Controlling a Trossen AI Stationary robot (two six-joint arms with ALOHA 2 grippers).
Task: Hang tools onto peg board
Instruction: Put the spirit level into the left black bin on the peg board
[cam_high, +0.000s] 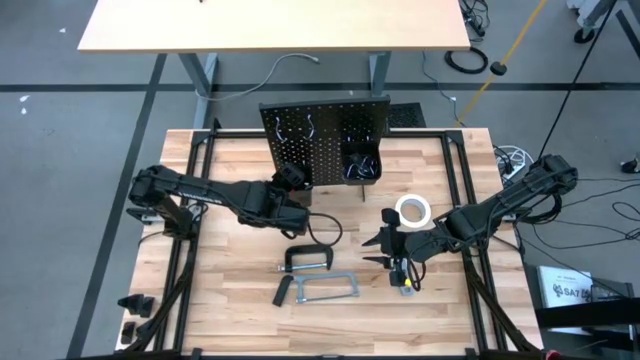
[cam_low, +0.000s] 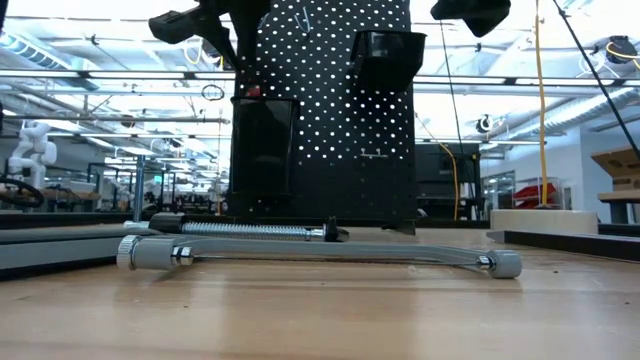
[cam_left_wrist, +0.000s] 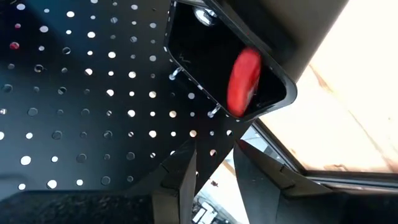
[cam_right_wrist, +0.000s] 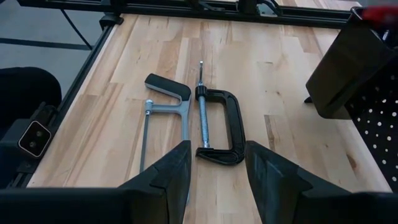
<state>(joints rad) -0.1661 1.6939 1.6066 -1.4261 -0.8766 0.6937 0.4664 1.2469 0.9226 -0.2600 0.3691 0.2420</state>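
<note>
- The left arm reaches across from its side, its left gripper (cam_left_wrist: 214, 177) raised, fingers slightly parted with nothing between them.
- The right arm extends inward, bent at the elbow; right gripper (cam_right_wrist: 217, 174) apparently parted, empty.

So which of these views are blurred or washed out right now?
Left wrist view: the red-handled tool in the bin is smeared, and the tabletop is blown out white. Low view: the peg board is a backlit silhouette. High and right wrist views look evenly lit; the C-clamp is crisp.
</note>
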